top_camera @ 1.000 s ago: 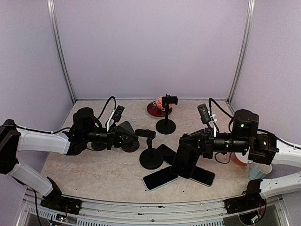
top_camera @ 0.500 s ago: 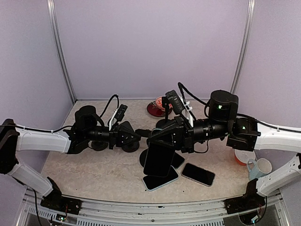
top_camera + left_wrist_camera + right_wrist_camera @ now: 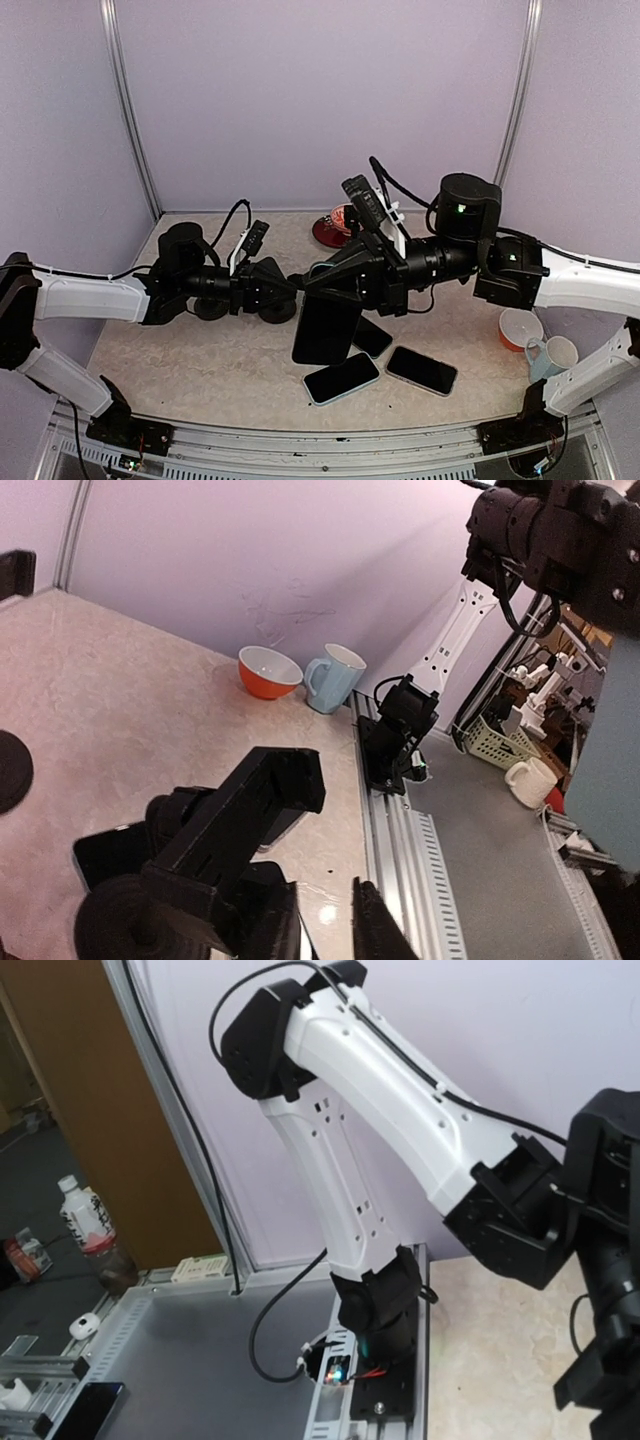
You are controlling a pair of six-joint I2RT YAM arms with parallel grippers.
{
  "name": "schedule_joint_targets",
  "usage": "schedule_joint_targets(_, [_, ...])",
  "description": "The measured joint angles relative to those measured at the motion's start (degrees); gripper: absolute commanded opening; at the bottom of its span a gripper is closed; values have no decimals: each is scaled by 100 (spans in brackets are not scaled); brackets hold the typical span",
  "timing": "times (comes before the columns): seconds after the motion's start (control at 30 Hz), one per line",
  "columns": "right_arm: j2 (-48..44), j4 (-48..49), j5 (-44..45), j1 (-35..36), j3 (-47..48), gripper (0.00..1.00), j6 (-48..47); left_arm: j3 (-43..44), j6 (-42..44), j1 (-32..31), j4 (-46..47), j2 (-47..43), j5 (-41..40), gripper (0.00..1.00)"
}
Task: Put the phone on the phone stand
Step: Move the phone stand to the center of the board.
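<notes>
Black phone screens phone stand; spare phones flat beside, orange bowl right.

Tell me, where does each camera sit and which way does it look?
Top: fixed above and behind the arms, looking down at the table; shows left arm and right arm.
Left wrist: on the left arm, looking across the table to the robot's right; shows its finger, with the stand close ahead.
Right wrist: on the right arm, looking to the robot's left, off the table; shows the left arm.
Shared: top and left wrist both show bowl and mug.
</notes>
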Motion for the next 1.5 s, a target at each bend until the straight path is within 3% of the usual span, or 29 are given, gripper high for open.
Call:
schedule_joint_targets(0.17, [-326, -94, 85, 0, -44, 0, -59, 0, -153, 205, 155, -4, 238, 53])
schedule_joint_targets(0.27, [-605, -129, 190, 0, -114, 0, -83, -4, -282, 289, 306, -15, 387, 56])
schedule_joint_targets(0.87, [-938, -162, 586, -33, -306, 0, -101, -439, -903, 640, 1257, -240, 564, 59])
schedule_joint_targets(1.23, [-837, -192, 590, -35, -306, 0, -101, 68, -929, 704, 1187, 793, 603, 59])
schedule_joint_targets(1.5, [-837, -249, 627, -37, -308, 0, -107, 186, -1408, 704, 1871, 1226, 946, 46])
